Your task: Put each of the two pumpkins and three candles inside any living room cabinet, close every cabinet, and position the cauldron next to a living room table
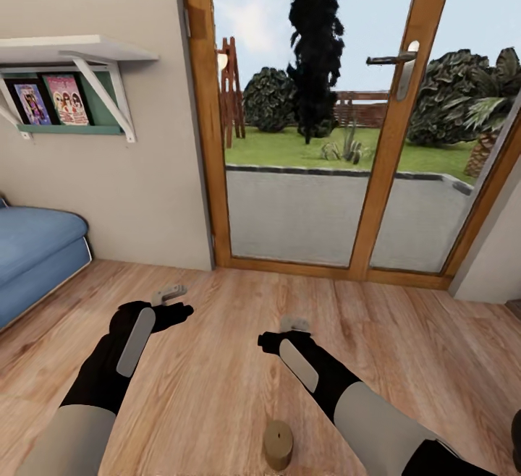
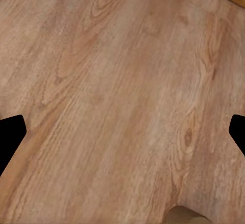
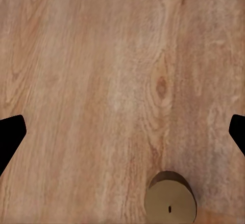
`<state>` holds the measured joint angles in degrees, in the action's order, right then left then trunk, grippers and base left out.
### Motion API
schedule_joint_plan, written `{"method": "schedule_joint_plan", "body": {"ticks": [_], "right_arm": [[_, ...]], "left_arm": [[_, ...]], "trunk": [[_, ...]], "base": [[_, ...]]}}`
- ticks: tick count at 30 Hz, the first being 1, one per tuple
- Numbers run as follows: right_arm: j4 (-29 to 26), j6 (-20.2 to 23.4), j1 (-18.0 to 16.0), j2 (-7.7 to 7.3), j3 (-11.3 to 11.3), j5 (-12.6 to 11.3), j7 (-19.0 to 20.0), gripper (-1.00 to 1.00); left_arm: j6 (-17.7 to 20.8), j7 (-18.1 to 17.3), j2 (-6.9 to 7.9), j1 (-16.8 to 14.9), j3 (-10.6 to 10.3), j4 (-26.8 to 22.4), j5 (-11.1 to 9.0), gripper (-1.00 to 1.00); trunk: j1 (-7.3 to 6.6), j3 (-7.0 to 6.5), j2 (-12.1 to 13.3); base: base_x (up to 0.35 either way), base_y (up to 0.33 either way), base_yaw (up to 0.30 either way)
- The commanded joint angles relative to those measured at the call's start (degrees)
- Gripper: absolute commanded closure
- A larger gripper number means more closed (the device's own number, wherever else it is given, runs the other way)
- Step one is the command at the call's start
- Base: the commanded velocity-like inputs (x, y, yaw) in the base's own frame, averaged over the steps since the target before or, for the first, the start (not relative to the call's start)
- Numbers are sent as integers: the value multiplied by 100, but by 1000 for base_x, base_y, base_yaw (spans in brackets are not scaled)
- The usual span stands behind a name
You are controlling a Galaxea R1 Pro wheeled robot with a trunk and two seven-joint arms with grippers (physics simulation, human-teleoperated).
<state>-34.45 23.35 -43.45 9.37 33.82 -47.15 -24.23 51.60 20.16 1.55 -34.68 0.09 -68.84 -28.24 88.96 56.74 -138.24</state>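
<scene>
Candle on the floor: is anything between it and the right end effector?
Nothing visible. The candle stands upright on bare wooden floor, nearer the robot than the right end effector, which hangs open and empty above the planks.

Both arms stretched forward and low, converging, grey forearm sleeves giving way to black wrists with a pale grey plate along each. Left hand (image 1: 168,294) tipped with black fingers (image 1: 172,291) angled inward, toward the right arm. Right hand (image 1: 294,324) pointing ahead, its black fingers close together from the head view. In both wrist views, dark fingertips at opposite edges, set wide apart, nothing between them.
</scene>
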Motion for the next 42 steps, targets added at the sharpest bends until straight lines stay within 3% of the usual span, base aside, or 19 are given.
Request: {"method": "schedule_joint_plan", "body": {"ticks": [1, 9, 11, 15, 19, 26, 42], "right_arm": [[-11, 10, -6, -4, 28, -45, -48, -100], [34, -64, 8, -6, 14, -73, -43, -100], [59, -202, 14, -6, 12, -143, -51, -100], [318, -527, 68, -6, 14, -519, -59, -100], [688, -610, 173, 3, 31, -640, -31, -100], [840, -633, 481, 0, 37, -661, -31, -100], [924, -1050, 539, 2, 71, -594, -21, -100]], "left_arm": [[17, 50, 1, -3, 0, -6, -59, -100], [17, 50, -1, -3, 0, -22, -59, -100], [17, 48, 1, -3, 0, -23, -59, -100], [17, 43, 3, -3, 0, -24, -59, -100], [21, 43, 0, -3, -6, -24, -61, -100], [26, 41, -9, -3, -30, -24, -68, -100], [26, 41, -14, -3, -41, -24, -63, -100]], "trunk": [[21, 25, -44], [197, 171, -365], [241, 206, -445], [278, 289, -504], [288, 378, -509], [306, 533, -518], [347, 887, -540]], "base": [[0, 0, 66], [0, 0, 10], [0, 0, 0], [0, 0, 0], [0, 0, 0], [0, 0, 0], [0, 0, 0]]}}
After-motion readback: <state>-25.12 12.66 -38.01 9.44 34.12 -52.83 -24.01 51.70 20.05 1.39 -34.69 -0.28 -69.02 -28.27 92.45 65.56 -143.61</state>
